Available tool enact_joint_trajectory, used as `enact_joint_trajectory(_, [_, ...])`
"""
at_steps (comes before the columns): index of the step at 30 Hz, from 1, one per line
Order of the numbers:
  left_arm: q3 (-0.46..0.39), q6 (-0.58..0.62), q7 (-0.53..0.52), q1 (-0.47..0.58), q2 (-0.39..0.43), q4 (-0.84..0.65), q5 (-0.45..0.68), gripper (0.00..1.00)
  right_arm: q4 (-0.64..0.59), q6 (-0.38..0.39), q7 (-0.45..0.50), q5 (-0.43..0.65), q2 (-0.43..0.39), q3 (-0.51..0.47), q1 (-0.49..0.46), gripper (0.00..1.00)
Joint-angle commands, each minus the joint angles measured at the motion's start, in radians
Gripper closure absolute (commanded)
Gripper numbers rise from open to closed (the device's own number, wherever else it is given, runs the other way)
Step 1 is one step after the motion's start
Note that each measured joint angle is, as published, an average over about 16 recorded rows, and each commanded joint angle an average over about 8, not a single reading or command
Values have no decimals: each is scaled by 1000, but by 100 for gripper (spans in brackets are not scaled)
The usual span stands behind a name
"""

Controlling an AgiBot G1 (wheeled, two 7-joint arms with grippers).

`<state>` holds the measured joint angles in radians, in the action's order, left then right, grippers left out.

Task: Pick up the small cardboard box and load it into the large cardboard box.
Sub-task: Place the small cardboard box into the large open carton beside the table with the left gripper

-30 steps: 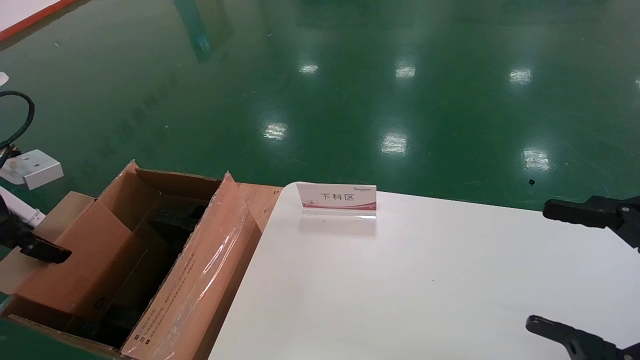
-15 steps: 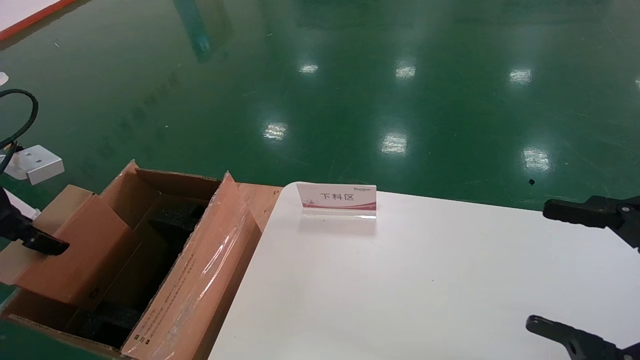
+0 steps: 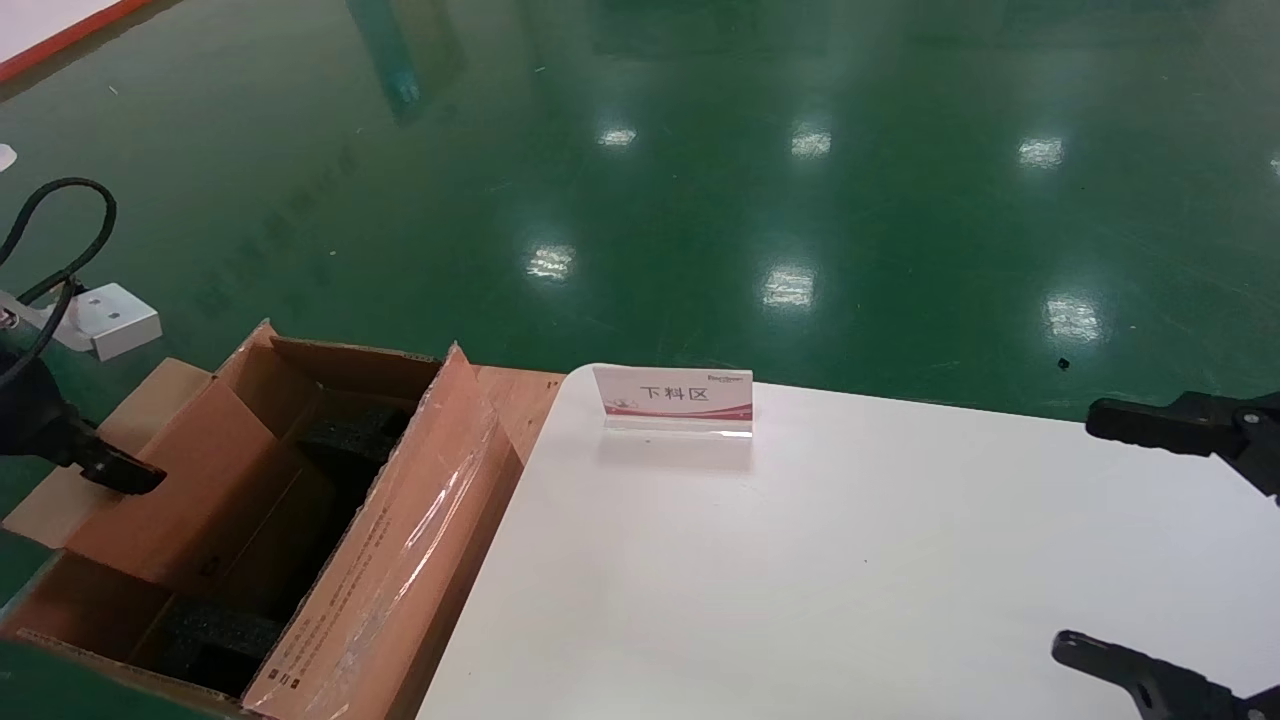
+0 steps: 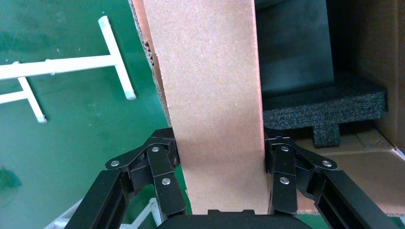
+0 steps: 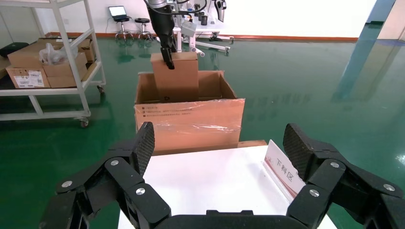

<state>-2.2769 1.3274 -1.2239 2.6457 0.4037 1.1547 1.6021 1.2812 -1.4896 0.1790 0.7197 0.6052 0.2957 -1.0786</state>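
Note:
The small cardboard box point(image 3: 185, 495), a plain pinkish-brown slab, stands on edge in the left side of the large cardboard box point(image 3: 400, 560), with its upper part above the carton rim. My left gripper point(image 3: 115, 465) is shut on its top end. In the left wrist view both fingers press the small cardboard box point(image 4: 210, 95) from either side, and black foam point(image 4: 325, 105) lies inside below. My right gripper point(image 3: 1120, 545) hangs open over the table's right edge, holding nothing. The right wrist view shows the small cardboard box point(image 5: 179, 78) upright in the large cardboard box point(image 5: 191, 121).
A white table point(image 3: 800, 580) adjoins the carton and carries a small sign point(image 3: 675, 398) at its far edge. Black foam blocks point(image 3: 215, 630) lie in the carton. A white metal frame point(image 4: 71, 67) stands on the green floor. A shelf cart point(image 5: 47, 67) holds boxes.
My left gripper has lowered the small box a little and carried it toward the carton's far end, uncovering more foam at the near end. The right arm has not moved.

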Motion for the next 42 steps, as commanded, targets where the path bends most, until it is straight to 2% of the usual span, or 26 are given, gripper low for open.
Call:
enact_joint_trajectory(1, [-1, -11, 5, -11, 6, -7, -3, 100, 0, 0, 0, 0, 0, 0, 0, 0])
enact_joint_trajectory(17, [-8, -78, 39, -90, 43, -74, -21, 100, 0, 0, 0, -1, 0, 1, 0, 0])
enact_joint_trajectory(42, [-24, -172, 21, -238, 97, -185, -51, 100, 0, 1, -1, -2, -1, 2, -1, 0])
